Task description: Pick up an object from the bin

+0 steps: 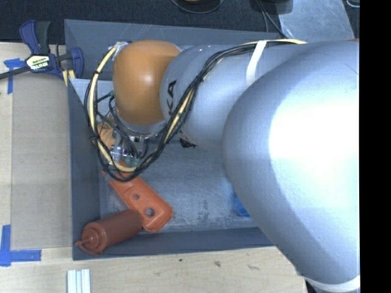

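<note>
The grey arm [287, 133], nearest the lens, is reaching in from the right, and its tool [125, 153] is hanging under the orange wrist cover [142, 81]; whether the tool is apart or together cannot be told. It is sitting at the upper end of a flat orange bracket with holes [146, 205] near the lower-left corner of the bin [82, 163]. A red-brown bottle-shaped piece [113, 232] is lying against the bracket along the lower wall.
</note>
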Available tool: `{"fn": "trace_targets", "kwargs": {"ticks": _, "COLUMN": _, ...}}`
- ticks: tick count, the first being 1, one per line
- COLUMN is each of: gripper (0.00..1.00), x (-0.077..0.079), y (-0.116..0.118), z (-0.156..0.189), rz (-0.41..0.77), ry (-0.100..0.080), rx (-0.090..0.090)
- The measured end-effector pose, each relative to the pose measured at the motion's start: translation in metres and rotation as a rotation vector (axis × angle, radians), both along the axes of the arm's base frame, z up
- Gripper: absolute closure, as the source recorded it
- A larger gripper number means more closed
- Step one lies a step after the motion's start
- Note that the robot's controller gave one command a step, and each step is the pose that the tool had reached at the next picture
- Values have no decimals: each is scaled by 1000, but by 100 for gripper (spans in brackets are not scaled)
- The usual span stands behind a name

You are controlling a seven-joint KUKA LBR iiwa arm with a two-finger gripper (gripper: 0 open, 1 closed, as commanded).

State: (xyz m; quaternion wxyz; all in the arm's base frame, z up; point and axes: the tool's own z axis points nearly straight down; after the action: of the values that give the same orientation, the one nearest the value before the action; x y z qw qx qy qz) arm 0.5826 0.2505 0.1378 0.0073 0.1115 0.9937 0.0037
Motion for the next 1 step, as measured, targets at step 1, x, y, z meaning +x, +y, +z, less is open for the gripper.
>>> {"fn": "trace_targets", "kwargs": {"ticks": 1, "gripper": 100, "x": -48, "y": -12, "z": -67, "rz": 391, "ry": -4, "rx": -9}}
